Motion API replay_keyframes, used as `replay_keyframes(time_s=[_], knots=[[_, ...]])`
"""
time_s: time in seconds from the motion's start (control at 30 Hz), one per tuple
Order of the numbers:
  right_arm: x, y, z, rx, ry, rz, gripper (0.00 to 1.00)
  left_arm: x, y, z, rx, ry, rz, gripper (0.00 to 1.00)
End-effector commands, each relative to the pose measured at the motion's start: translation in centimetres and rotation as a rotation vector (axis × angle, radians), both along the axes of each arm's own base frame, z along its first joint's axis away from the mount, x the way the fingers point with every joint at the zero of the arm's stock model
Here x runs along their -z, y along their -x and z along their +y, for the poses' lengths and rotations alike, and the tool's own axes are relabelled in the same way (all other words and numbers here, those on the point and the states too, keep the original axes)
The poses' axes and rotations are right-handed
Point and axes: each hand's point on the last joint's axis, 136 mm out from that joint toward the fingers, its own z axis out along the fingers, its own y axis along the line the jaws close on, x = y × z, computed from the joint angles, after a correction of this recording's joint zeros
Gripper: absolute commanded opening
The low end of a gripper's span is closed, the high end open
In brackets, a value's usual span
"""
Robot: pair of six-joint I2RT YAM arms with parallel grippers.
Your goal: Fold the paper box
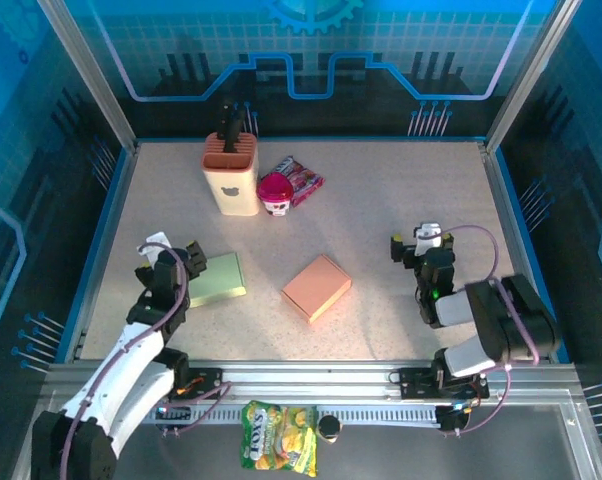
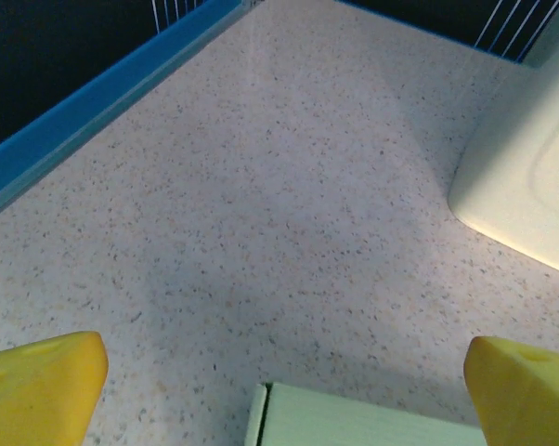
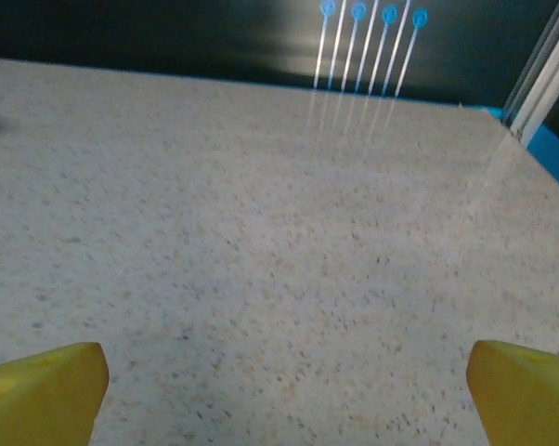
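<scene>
A flat salmon-pink paper box point(image 1: 316, 287) lies in the middle of the table, between the two arms. A second flat paper box, pale green point(image 1: 216, 278), lies at the left; its corner with a thin side flap point(image 2: 354, 423) shows at the bottom of the left wrist view. My left gripper point(image 1: 169, 252) point(image 2: 284, 390) hovers open at that green box's far left corner, its yellow fingertips point(image 2: 40, 386) wide apart and empty. My right gripper point(image 1: 418, 243) point(image 3: 284, 395) stands open over bare table at the right, well clear of the pink box.
A cream knife holder point(image 1: 231, 175) point(image 2: 530, 186) stands at the back, with a pink cup point(image 1: 275, 193) and a snack packet point(image 1: 301, 180) beside it. A chips bag point(image 1: 279, 435) lies below the front rail. Blue edging point(image 2: 94, 98) borders the table.
</scene>
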Motion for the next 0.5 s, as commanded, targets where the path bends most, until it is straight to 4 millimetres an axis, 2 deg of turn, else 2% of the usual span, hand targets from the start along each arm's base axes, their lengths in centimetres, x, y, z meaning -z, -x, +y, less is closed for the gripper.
replay_keyframes(time_s=[0.0,0.3,0.47], knots=[[-3.6,-0.9,0.5,-0.035,-0.008,-0.172,1.00,-3.1,-2.1,0.3,0.039,-0.039,-0.153,0.99],[-3.4,-1.3,-0.3,-0.006,-0.032,-0.146,1.00,-0.3,-5.0,-0.7,0.221,-0.087,-0.190,0.99],[-3.1,-2.1,-0.7,0.020,-0.029,-0.099,1.00,-0.4,-6.5,-1.6,0.264,-0.063,-0.264,0.99]])
